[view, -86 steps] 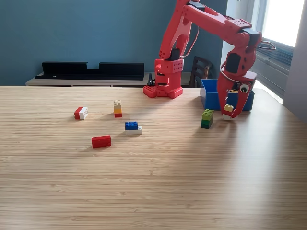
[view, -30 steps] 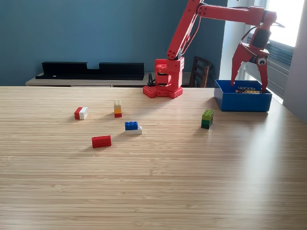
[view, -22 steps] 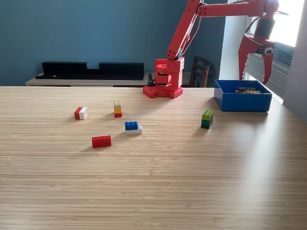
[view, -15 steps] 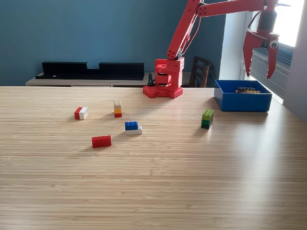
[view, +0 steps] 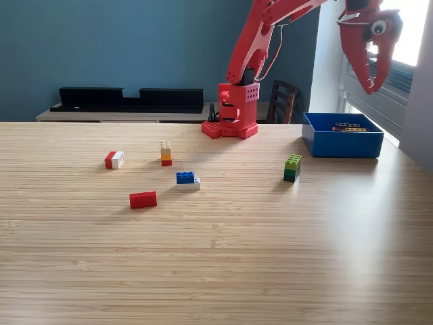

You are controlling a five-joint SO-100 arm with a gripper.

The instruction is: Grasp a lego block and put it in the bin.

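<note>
1. I am seeing the red arm (view: 264, 30) reaching high from its base (view: 232, 112) at the far edge of the wooden table (view: 223, 257), toward the exterior view's right.
2. The gripper (view: 369, 71) is hanging well above the bin (view: 342, 143); its two fingers are pointing down, closed together and holding nothing.
3. The bin is sitting on the table at the exterior view's right, with small yellow and dark pieces (view: 348, 126) lying inside; I cannot tell what they are.
4. A green block stack (view: 292, 167) is standing near the bin, on its left in the exterior view.
5. Further left I am watching a blue-and-white block (view: 187, 179), a red block (view: 143, 199), a yellow-topped stack (view: 166, 154) and a red-and-white block (view: 114, 159), all apart from each other.
</note>
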